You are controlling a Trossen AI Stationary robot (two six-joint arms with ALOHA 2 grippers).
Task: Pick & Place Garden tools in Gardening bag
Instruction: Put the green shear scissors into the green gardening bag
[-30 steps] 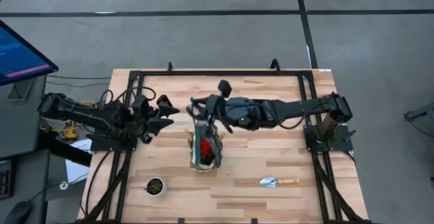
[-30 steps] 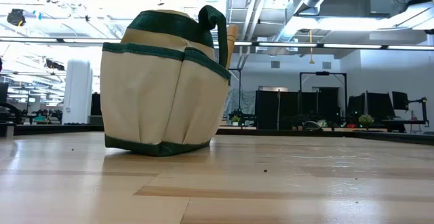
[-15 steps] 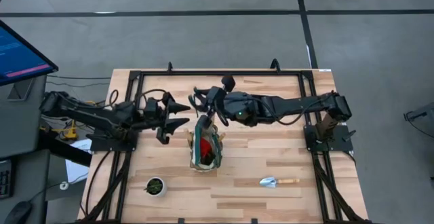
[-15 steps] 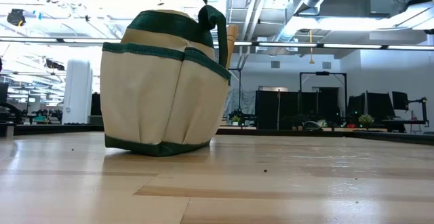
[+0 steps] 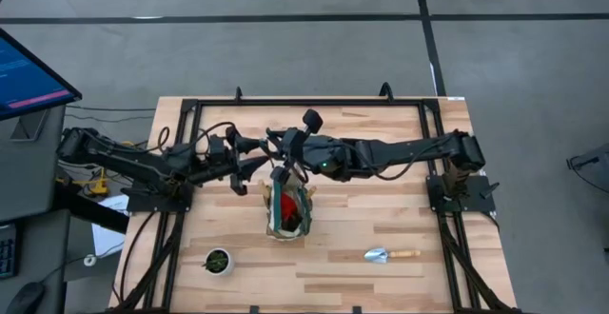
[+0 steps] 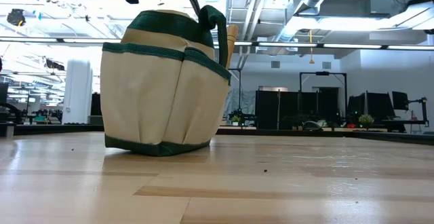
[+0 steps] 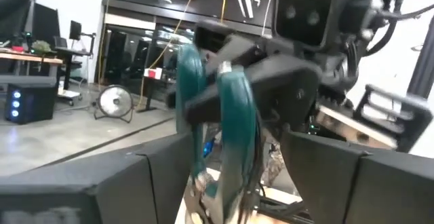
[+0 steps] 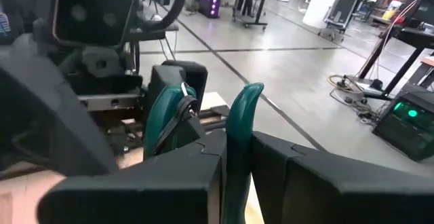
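The right hand (image 5: pixel 283 158) grips a green-handled garden tool by one handle, the left hand (image 5: pixel 259 152) spread beside it; no writing legible.

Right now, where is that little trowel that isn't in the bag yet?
In the high view, the trowel lies flat on the wooden table near its front edge, on the right arm's side, to the right of the gardening bag and apart from it.
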